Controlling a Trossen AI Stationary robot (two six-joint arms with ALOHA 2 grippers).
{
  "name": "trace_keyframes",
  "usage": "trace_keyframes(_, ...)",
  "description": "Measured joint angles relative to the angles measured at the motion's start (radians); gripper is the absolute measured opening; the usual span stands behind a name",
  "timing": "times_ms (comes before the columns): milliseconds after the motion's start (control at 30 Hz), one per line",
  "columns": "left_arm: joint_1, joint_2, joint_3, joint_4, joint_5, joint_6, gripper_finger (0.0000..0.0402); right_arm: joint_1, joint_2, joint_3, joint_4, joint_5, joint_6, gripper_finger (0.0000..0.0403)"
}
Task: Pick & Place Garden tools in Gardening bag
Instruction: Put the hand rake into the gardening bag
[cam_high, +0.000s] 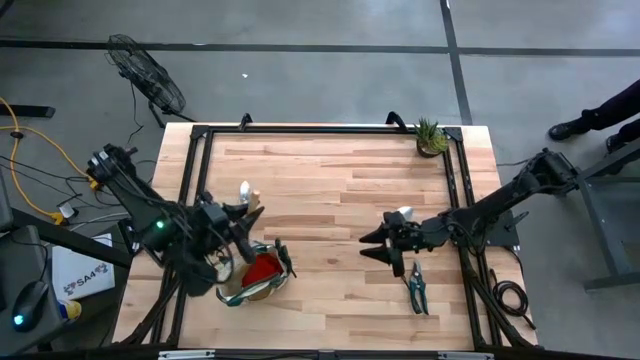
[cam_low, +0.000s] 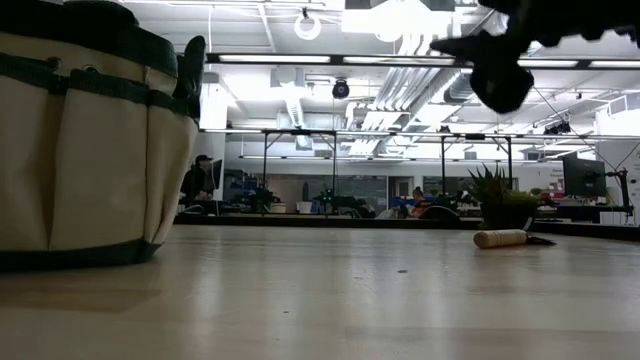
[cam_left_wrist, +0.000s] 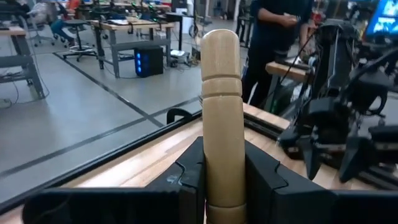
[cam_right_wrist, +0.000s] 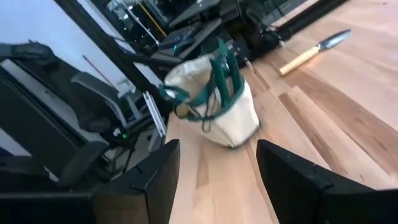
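You see a grey concrete floor (cam_high: 320, 70) with dark seams, a fan (cam_high: 148, 78) standing on it, ceiling strip lights (cam_low: 330, 60), and distant desks (cam_left_wrist: 134, 28).

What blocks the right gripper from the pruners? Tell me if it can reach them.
Probably yes. The pruners lie bare on the table just beside the open right gripper, nothing between them. The left gripper, clamped on a wooden handle, is away by the gardening bag.
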Motion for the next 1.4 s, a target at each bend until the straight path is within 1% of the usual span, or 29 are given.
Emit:
trace_keyframes(133,0.006,0.055,0.000,0.102,-0.020,-0.004,0.0058,-0.001,0.000,-0.043,0.026,-0.038,-0.013,0.0205)
trace_keyframes(233,0.025,0.095,0.000,0.191,-0.028,0.001,0.0058,-0.001,0.000,-0.078,0.072,-0.112,-0.023,0.0205)
trace_keyframes(333,0.037,0.115,0.000,0.271,-0.049,0.029,0.0058,-0.001,0.000,-0.139,0.205,-0.206,-0.040,0.0205)
trace_keyframes(400,0.052,0.134,0.001,0.345,-0.067,0.058,0.0058,-0.001,0.000,-0.191,0.301,-0.238,-0.043,0.0205)
trace_keyframes(467,0.057,0.153,0.000,0.436,-0.083,0.123,0.0058,-0.001,0.000,-0.238,0.381,-0.258,-0.042,0.0205)
trace_keyframes(533,0.063,0.165,0.001,0.564,-0.119,0.229,0.0058,-0.002,0.000,-0.268,0.427,-0.281,-0.041,0.0205)
trace_keyframes(600,0.068,0.180,0.011,0.682,-0.151,0.335,0.0058,-0.002,0.000,-0.285,0.437,-0.307,-0.030,0.0205)
trace_keyframes(733,0.079,0.225,0.048,0.836,-0.154,0.502,0.0058,-0.001,0.000,-0.291,0.437,-0.337,-0.025,0.0205)
trace_keyframes(800,0.087,0.248,0.074,0.911,-0.154,0.569,0.0058,-0.001,0.000,-0.291,0.437,-0.338,-0.027,0.0205)
trace_keyframes(900,0.098,0.289,0.111,0.998,-0.155,0.625,0.0058,-0.001,0.000,-0.291,0.433,-0.338,-0.036,0.0205)
trace_keyframes(1000,0.107,0.342,0.152,1.025,-0.153,0.654,0.0058,-0.001,0.000,-0.291,0.432,-0.335,-0.044,0.0205)
trace_keyframes(1167,0.106,0.433,0.259,1.031,-0.153,0.640,0.0058,-0.001,0.000,-0.291,0.425,-0.329,-0.049,0.0205)
trace_keyframes(1300,0.100,0.519,0.375,1.030,-0.152,0.643,0.0058,-0.001,0.000,-0.291,0.394,-0.329,-0.031,0.0205)
trace_keyframes(1400,0.094,0.580,0.463,1.031,-0.152,0.686,0.0058,-0.001,0.000,-0.291,0.365,-0.329,-0.016,0.0205)
